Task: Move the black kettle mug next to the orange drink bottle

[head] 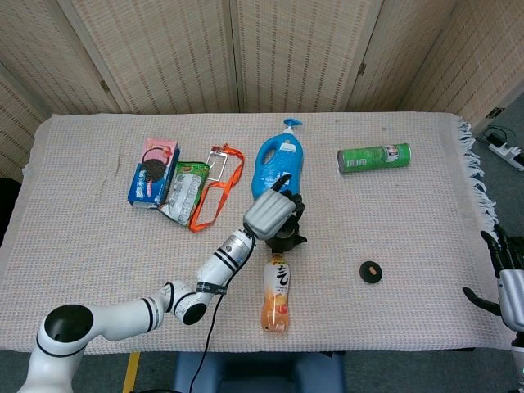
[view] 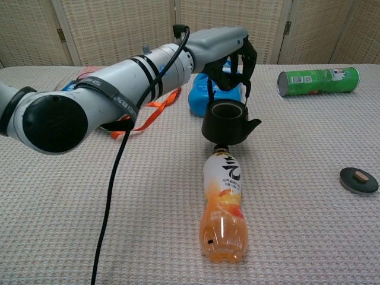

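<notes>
A: Where's the black kettle mug (view: 229, 122) right now?

B: Hanging from the left hand (head: 273, 214), whose fingers are hooked around its thin handle. It's held just above the cap end of the orange drink bottle (view: 224, 205), which lies on its side on the counter (head: 409, 246) with its cap pointing to the far side. In the chest view the mug's base sits right over the cap; I can't tell whether they touch.

A: And the other hand?

B: The right hand (head: 508, 277) is at the near right edge of the counter, well apart from everything, fingers spread and holding nothing.

A: What could go wrong from here?

B: Mostly the bottle. It's a round thing on its side, so if the mug comes straight down it would likely land on the cap or neck, tip over, and perhaps set the bottle rolling. I'd judge the mug needs to shift to one side first, onto bare cloth beside the bottle.

A: Anything about the hold itself?

B: The mug dangles from its handle, so it can swing. A quick move could knock its spout into the bottle, or into the blue detergent bottle (head: 280, 169) just beyond it on the far side. Letting go while it's tilted could leave it on its side.
</notes>
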`<state>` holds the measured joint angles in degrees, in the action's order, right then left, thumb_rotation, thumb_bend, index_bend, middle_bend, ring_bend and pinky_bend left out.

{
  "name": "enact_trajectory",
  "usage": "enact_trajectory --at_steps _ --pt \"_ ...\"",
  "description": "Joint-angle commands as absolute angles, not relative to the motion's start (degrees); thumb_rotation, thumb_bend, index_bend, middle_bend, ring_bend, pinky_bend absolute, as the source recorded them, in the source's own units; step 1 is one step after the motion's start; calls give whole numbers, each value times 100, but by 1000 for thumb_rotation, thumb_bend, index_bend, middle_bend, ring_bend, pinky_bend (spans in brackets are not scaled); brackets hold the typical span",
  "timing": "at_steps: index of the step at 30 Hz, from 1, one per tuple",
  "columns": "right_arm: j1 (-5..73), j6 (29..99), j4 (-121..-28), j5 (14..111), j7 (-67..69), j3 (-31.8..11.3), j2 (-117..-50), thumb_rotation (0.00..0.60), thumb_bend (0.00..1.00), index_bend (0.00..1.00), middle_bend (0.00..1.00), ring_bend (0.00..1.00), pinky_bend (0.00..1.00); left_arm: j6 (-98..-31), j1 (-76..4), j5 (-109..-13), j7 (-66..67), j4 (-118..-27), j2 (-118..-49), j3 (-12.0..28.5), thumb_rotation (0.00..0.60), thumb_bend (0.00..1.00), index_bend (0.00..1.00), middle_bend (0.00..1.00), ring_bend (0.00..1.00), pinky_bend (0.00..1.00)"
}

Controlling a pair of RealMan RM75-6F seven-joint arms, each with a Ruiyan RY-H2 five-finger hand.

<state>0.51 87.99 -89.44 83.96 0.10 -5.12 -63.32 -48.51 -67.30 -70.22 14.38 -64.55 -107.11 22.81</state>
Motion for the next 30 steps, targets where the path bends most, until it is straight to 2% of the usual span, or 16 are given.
enact_trajectory --at_steps 1,14,30 --pt "45 8798 -8941 8373 16 -518 -6332 600 160 70 41 155 0 -4861 -6808 -7000 1514 -6428 -10802 2249 600 629 661 386 362 53" --pt "50 8763 -8897 8315 51 -531 -6341 600 160 69 40 154 0 -4853 -7072 -6802 1789 -6267 -11119 2200 600 628 644 386 355 42" --pt "46 8761 -8948 8299 0 -529 -6306 600 159 70 41 154 0 -4973 -7422 -6582 1882 -5549 -11623 2402 600 623 632 386 356 29"
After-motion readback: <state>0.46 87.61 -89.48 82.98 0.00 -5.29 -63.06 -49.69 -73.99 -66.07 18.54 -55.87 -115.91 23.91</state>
